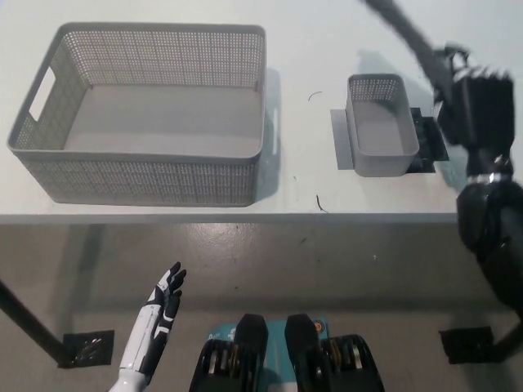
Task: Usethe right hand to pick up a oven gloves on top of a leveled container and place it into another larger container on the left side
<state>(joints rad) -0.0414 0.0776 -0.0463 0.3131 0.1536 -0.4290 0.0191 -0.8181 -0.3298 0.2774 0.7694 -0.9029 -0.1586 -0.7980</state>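
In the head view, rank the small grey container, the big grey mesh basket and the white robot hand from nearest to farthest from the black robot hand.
1. Small grey container, just beside the black robot hand.
2. Big grey mesh basket, far left on the table.
3. White robot hand, lower left, below the table edge.

The large mesh basket (147, 114) occupies the tabletop (310, 33) from 9 to 11 o'clock; its interior is open from above, with mesh walls on all four sides as the only barrier to entry. The small container (377, 124) stands at 2 o'clock, well apart from the basket, with a bare strip of tabletop between them at 12 to 1 o'clock. The right hand (482, 106) and a dark glove (413, 37) trailing toward the upper edge obstruct the 2 to 3 o'clock sector just beside the small container.
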